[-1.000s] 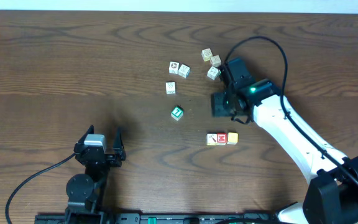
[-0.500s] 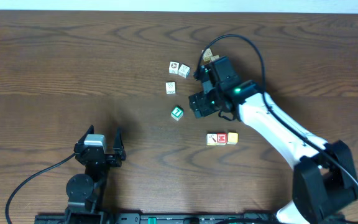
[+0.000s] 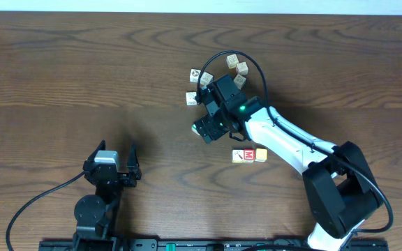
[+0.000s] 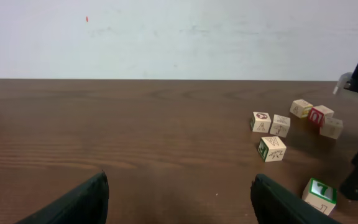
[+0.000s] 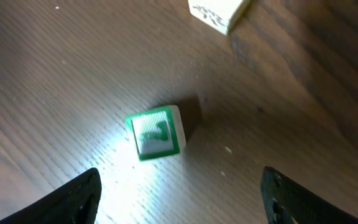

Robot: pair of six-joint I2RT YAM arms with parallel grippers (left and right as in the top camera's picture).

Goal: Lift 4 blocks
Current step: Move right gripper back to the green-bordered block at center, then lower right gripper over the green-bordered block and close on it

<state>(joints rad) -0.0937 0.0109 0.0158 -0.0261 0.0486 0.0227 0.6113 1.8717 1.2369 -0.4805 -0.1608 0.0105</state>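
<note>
One green block (image 5: 155, 132) is seen on the table (image 3: 61, 77), untouched, ahead of the right gripper (image 5: 179, 193), whose fingers are parted wide and empty. At its 4 o'clock, one red block (image 3: 242, 155) and one yellow block (image 3: 260, 155) are set touching. Six further cubes (image 4: 279, 125) are scattered toward 12 o'clock. The left gripper (image 4: 179, 208) is spread wide, and nothing is held.

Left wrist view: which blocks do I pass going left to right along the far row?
cream block with a red picture → cream block with a line drawing → farthest cream block → block with a red face → rightmost cream block
</note>
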